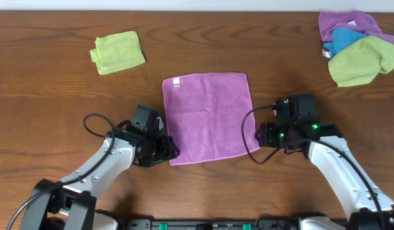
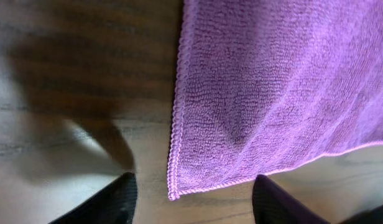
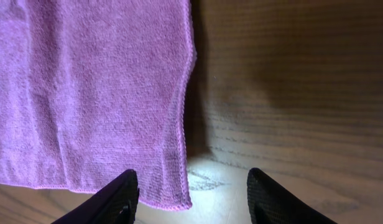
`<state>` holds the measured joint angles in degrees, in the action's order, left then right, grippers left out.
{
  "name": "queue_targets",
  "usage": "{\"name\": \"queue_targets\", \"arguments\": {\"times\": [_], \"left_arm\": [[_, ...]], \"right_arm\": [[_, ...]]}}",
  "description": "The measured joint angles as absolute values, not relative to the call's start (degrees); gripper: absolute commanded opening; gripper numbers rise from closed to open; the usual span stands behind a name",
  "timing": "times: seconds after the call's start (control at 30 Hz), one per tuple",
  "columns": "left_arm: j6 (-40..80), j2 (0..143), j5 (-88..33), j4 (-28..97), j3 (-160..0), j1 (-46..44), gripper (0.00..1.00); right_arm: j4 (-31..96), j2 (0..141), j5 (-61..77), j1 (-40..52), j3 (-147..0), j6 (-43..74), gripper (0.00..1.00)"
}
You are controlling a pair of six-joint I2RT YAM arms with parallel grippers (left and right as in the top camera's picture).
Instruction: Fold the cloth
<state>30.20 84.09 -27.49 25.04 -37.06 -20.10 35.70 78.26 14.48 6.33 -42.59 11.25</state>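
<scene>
This looks like a robotics lab bench, not anyone's home. A left arm [image 1: 101, 166] and a right arm [image 1: 338, 166] reach in from the near edge of a bare wooden table [image 1: 56, 96], with black cables [image 1: 94, 121] looping loose and green lights [image 1: 283, 134] glowing on the right one. Otherwise there are only washcloths: the cloth [image 1: 208, 115] spread flat mid-table, a folded lime-green cloth [image 1: 118, 52], and a mixed heap [image 1: 357, 48] in the far corner.
</scene>
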Motion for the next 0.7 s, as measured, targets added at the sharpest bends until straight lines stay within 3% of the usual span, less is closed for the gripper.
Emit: {"name": "queue_targets", "arguments": {"times": [0.07, 0.2, 0.43, 0.63, 0.7], "left_arm": [[30.2, 84.1, -27.7, 24.4, -36.7, -20.1, 0.7], [30.3, 83.5, -29.3, 22.9, -35.9, -20.1, 0.95], [30.2, 83.2, -30.7, 22.2, -35.6, -20.1, 0.95], [29.6, 83.3, -36.9, 13.5, -32.9, -20.1, 0.95], [29.6, 83.3, -38.7, 11.1, -32.6, -20.1, 0.96]], "right_arm": [[35.5, 78.3, 14.8, 6.2, -42.6, 11.0, 0.57], [35.2, 78.7, 17.1, 3.6, -42.6, 10.0, 0.57], [34.7, 82.8, 25.6, -3.6, -42.6, 6.3, 0.7], [34.7, 84.7, 29.4, -3.6, -41.5, 5.1, 0.95], [34.6, 84.7, 31.3, -3.6, -41.5, 4.9, 0.99]]}}
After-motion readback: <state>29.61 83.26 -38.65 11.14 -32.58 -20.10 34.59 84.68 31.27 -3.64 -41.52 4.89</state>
